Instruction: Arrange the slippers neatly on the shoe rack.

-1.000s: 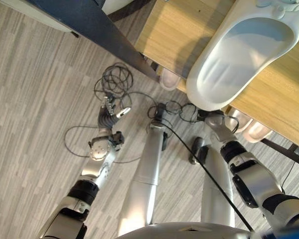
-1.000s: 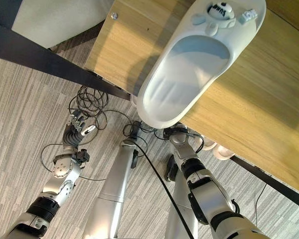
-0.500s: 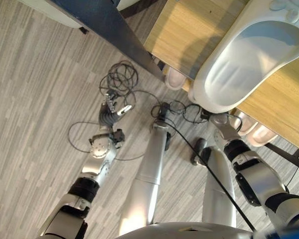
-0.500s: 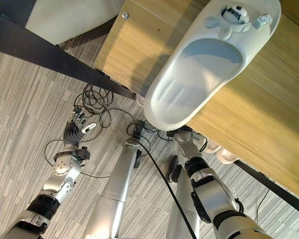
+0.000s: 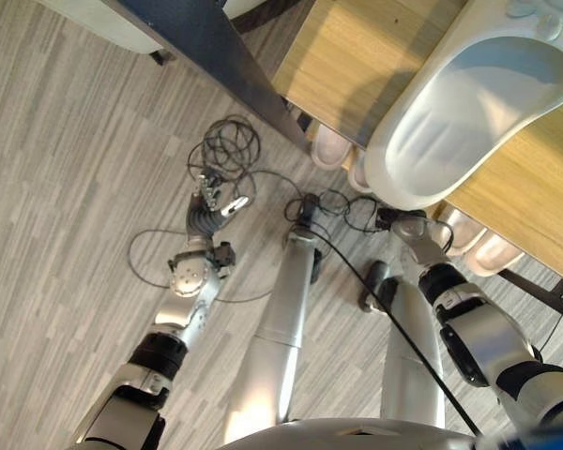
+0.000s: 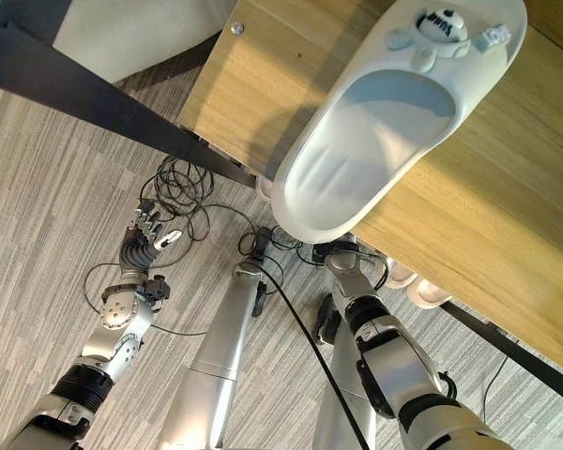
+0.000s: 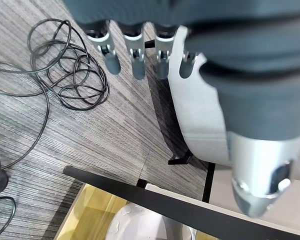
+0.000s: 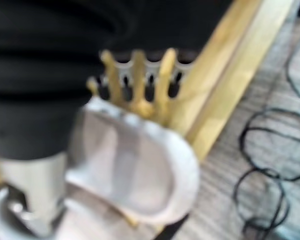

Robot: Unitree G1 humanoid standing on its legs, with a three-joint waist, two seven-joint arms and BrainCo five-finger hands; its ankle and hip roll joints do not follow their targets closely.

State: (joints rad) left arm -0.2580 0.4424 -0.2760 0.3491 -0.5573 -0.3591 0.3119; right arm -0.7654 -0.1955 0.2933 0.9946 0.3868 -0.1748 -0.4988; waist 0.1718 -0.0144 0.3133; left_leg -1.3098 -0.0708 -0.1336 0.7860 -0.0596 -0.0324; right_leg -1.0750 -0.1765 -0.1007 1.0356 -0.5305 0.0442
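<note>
Overhead, one white slipper atop wooden shoe rack, four pale slippers beneath.

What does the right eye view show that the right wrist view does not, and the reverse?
Only the right eye view: the left hand, open above the grey floor, the white rubber slipper in full length with small charms on its toe, and pale slippers on the lower shelf. Only the right wrist view: the right hand up close, fingers behind the heel rim, thumb on the near side, the hand open. Both: the slipper's heel at the edge of the wooden shoe rack.
</note>
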